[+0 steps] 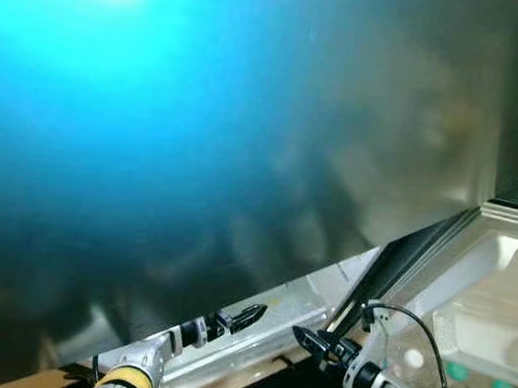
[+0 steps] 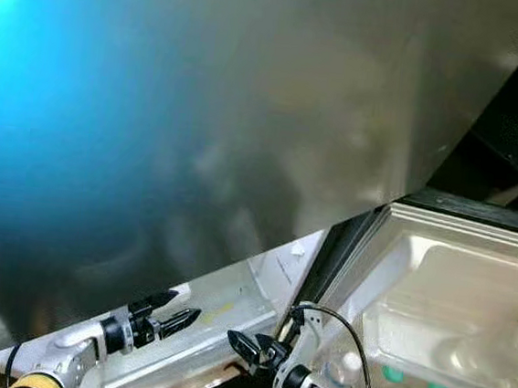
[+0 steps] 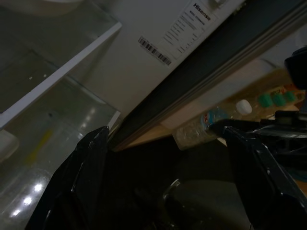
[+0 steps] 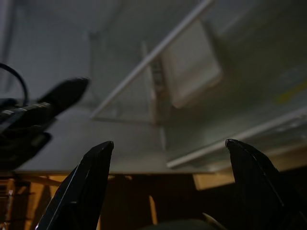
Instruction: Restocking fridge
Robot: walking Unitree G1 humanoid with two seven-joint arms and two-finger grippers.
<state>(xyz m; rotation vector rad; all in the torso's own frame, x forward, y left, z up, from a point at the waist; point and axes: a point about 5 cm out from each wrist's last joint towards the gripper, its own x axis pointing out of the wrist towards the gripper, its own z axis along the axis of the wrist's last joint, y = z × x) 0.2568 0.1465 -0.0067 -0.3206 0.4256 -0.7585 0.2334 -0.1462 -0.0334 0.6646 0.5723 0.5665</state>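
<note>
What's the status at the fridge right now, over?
Left gripper and right gripper both open, empty, facing each other low. Fridge door open, bottles in its shelf. Steel panel fills view above.

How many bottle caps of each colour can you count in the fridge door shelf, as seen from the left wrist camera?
white cap: 1
green caps: 3
Total: 4
</note>
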